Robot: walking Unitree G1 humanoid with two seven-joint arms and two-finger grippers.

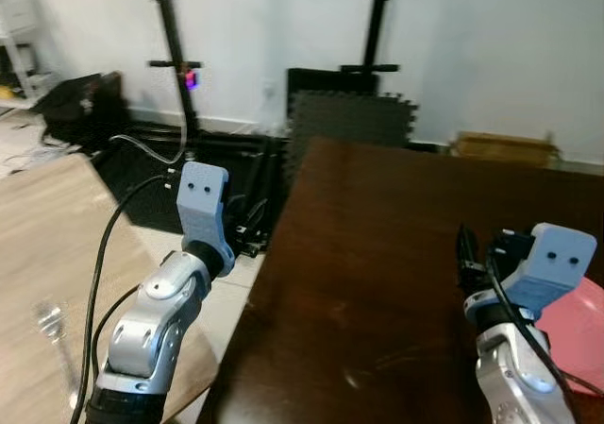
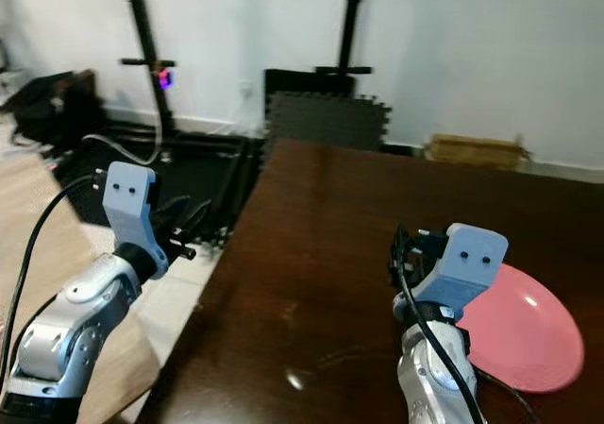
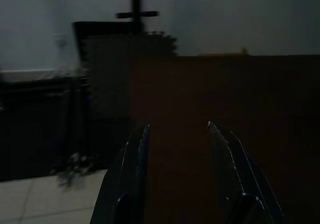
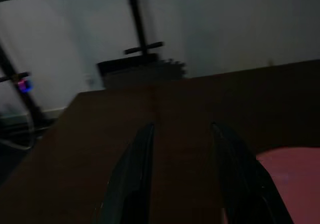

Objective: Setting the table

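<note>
One pink plate [image 2: 528, 334] on dark table [image 2: 321, 254] by right gripper [image 4: 181, 129]; left gripper [image 3: 177, 129] off edge, both jaws wide, holding nothing.

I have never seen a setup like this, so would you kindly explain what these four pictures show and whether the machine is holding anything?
This is a humanoid robot with two silver arms, each ending in a claw of two long black fingers. The two wide pictures come from the two eyes of a camera on its head, looking down at a dark brown table. The two dark pictures come from cameras on its wrists, looking along each claw. The left claw is beside the table's edge, over the floor, open and empty. The right claw is over the table, also open and empty. A pink plate lies on the table beside the right arm. A fork lies on a lighter wooden surface to the left.
</note>
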